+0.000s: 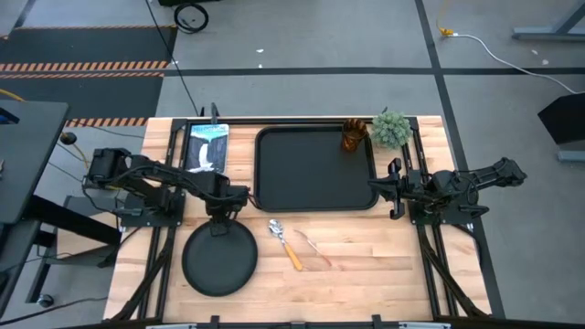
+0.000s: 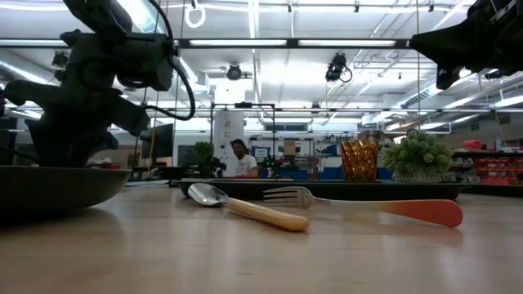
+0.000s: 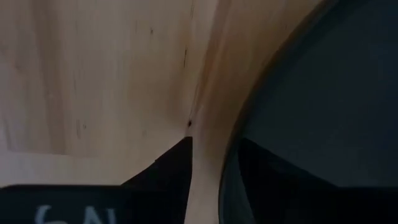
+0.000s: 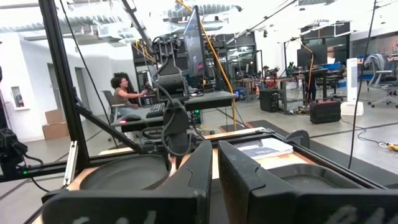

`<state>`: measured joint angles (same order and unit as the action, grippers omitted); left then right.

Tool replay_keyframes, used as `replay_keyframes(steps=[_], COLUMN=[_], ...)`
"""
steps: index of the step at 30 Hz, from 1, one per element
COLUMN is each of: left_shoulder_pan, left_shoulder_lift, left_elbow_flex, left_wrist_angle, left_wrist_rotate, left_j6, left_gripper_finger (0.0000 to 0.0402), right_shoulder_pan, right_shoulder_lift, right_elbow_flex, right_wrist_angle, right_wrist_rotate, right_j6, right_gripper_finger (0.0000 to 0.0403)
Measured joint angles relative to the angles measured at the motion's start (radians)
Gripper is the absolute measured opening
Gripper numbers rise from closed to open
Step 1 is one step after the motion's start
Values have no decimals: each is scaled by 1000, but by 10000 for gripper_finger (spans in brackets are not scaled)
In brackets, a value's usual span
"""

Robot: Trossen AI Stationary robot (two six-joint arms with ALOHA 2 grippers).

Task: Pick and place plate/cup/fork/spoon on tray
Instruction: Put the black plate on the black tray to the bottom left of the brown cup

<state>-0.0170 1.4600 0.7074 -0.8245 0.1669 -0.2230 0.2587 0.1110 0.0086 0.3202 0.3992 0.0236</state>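
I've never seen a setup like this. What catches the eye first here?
Probably the big black tray at the table's far middle, with an amber cup in its corner by a small green plant. Nearer the front, the left gripper reaches down to the rim of a round black plate. A spoon and fork lie beside it on the bare wood.

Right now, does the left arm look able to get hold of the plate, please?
Probably yes. The left gripper is down at the far rim of the plate, with one finger outside the rim and the other inside. Nothing lies between them; the spoon sits off to the side.
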Motion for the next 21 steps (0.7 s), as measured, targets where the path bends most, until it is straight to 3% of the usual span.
replay_keyframes(steps=[12,21], left_shoulder_pan=[0,39], left_shoulder_lift=[11,4], left_elbow_flex=[2,35], left_wrist_angle=[-6,-43], left_wrist_rotate=[29,68], left_j6=[37,55], left_gripper_finger=[14,11], right_shoulder_pan=[0,0], right_shoulder_lift=[0,0], right_elbow_flex=[0,0], right_wrist_angle=[0,0], right_wrist_rotate=[0,0], right_j6=[0,0], right_gripper_finger=[34,34])
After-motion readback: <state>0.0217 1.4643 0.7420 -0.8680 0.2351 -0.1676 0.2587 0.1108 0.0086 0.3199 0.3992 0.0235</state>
